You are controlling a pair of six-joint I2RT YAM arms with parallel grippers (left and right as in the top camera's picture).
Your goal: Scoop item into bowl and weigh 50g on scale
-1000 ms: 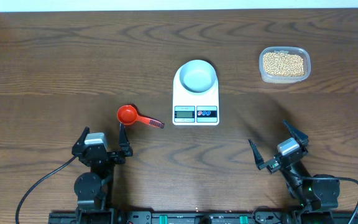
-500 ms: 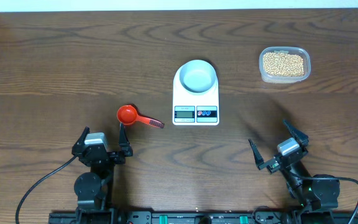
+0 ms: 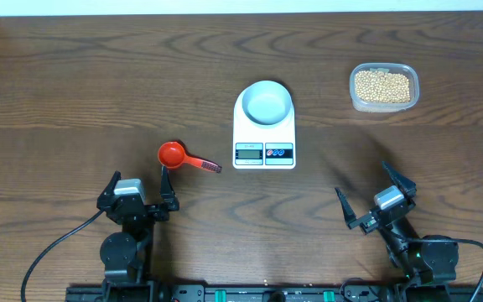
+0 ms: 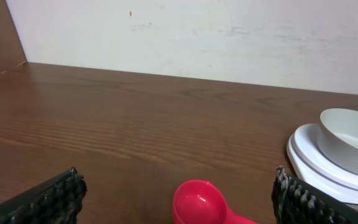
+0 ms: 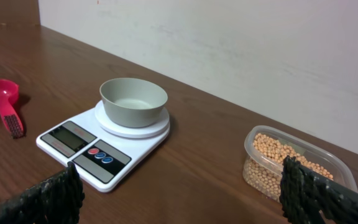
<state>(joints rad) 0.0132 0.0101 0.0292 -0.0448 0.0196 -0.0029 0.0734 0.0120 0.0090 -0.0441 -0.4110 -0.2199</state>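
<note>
The tan-yellow beans [image 3: 382,85] fill a clear plastic tub [image 3: 383,104] at the far right; the beans also show in the right wrist view [image 5: 278,152]. The pale blue-white bowl [image 3: 266,102] stands empty on the white scale [image 3: 264,149] at the table's middle; both show in the right wrist view, bowl [image 5: 133,101] and scale [image 5: 79,149]. A red scoop [image 3: 174,154] lies left of the scale. It lies just ahead of my open left gripper [image 3: 136,190] and shows between its fingers in the left wrist view [image 4: 197,202]. My right gripper [image 3: 374,197] is open and empty near the front right.
A pale wall runs along the table's far edge [image 4: 197,37]. Bare brown wood [image 3: 99,75] spreads across the left half of the table. A black cable [image 3: 53,247] trails from the left gripper.
</note>
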